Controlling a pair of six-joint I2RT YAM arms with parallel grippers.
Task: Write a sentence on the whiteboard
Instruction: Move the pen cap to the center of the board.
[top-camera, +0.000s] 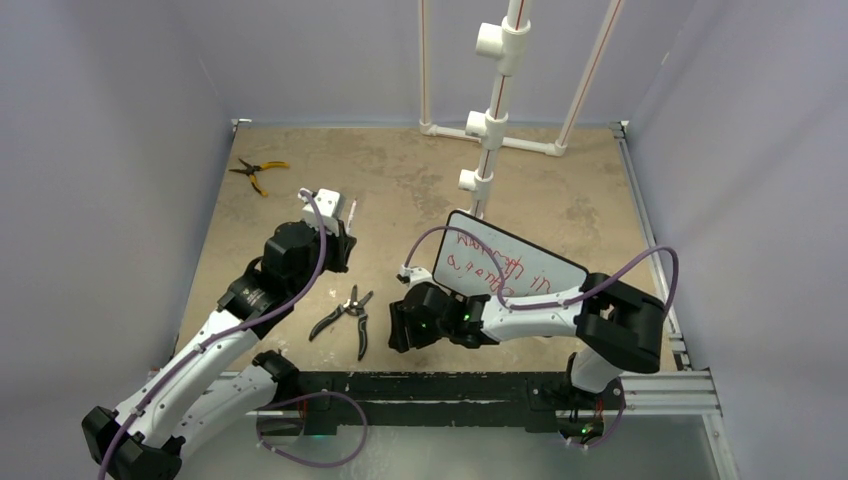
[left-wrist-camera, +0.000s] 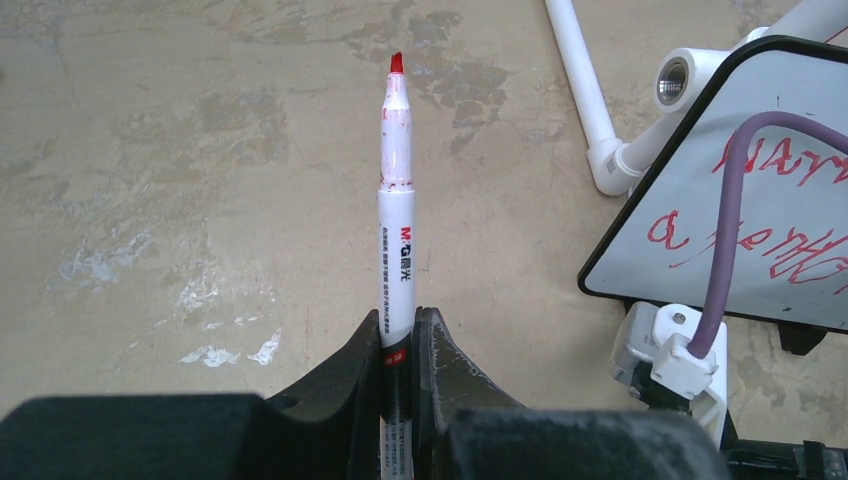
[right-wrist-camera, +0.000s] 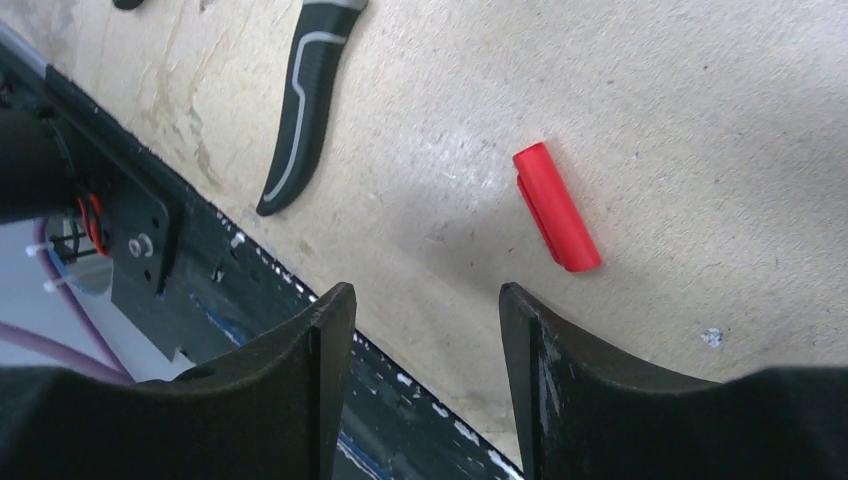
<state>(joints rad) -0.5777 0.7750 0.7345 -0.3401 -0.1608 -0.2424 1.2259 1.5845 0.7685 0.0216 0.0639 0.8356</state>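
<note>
The sentence (top-camera: 495, 262) runs red across the whiteboard (top-camera: 470, 232), which stands at 3 o'clock from the middle of the tabletop (top-camera: 400, 190). The step now looks like capping. The right jaws are partly open and hold nothing. The red cap (right-wrist-camera: 556, 207) lies at 1 o'clock from them, so they should centre over it and close across its width. The left jaws are clamped on the uncapped marker (left-wrist-camera: 397, 200).

open tabletop (top-camera: 400, 200) left of whiteboard (top-camera: 530, 262), cutters (top-camera: 352, 308) by front rail (top-camera: 420, 385)
</note>
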